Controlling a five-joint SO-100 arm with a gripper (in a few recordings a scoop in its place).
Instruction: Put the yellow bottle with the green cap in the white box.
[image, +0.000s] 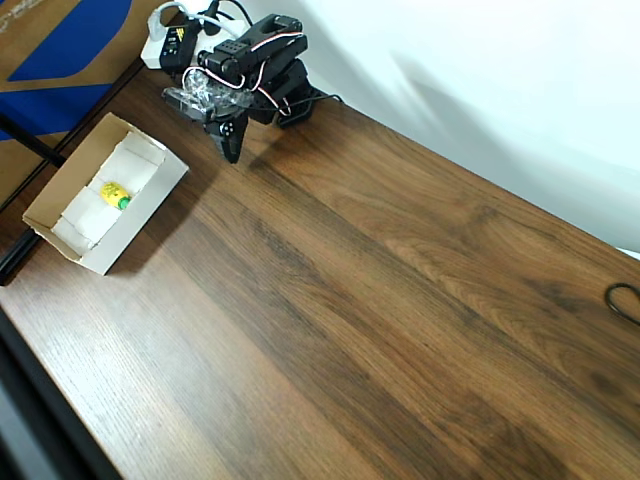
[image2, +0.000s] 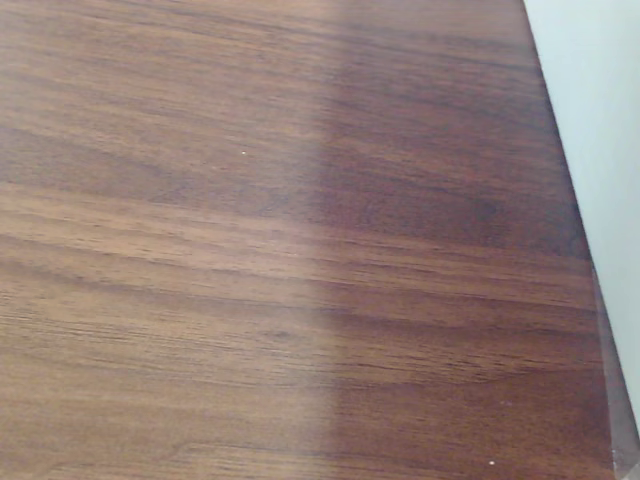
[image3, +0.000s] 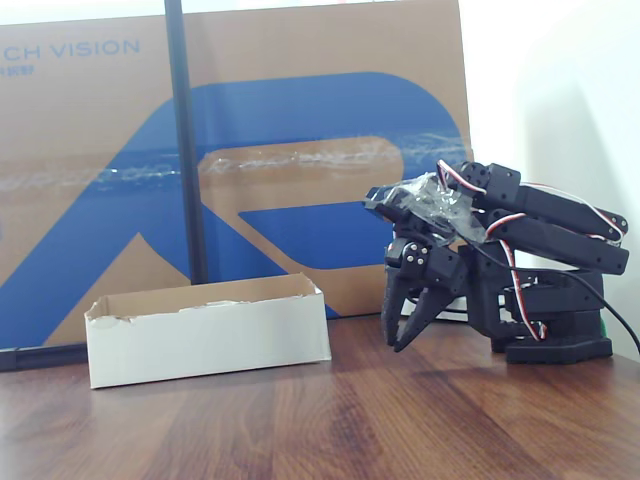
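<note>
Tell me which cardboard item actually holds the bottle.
The white box: shallow tray lying on the table, yellow bottle with the green cap inside. The brown-and-blue cardboard stands upright behind it.

Only one piece of lettering reads from where I stand: "CH VISION" in blue-grey capitals along the top left of the big brown-and-blue cardboard sheet (image3: 300, 150) propped behind the table (the word's start is cut off at the picture's edge). The yellow bottle's (image: 113, 192) label is too small to read.
</note>
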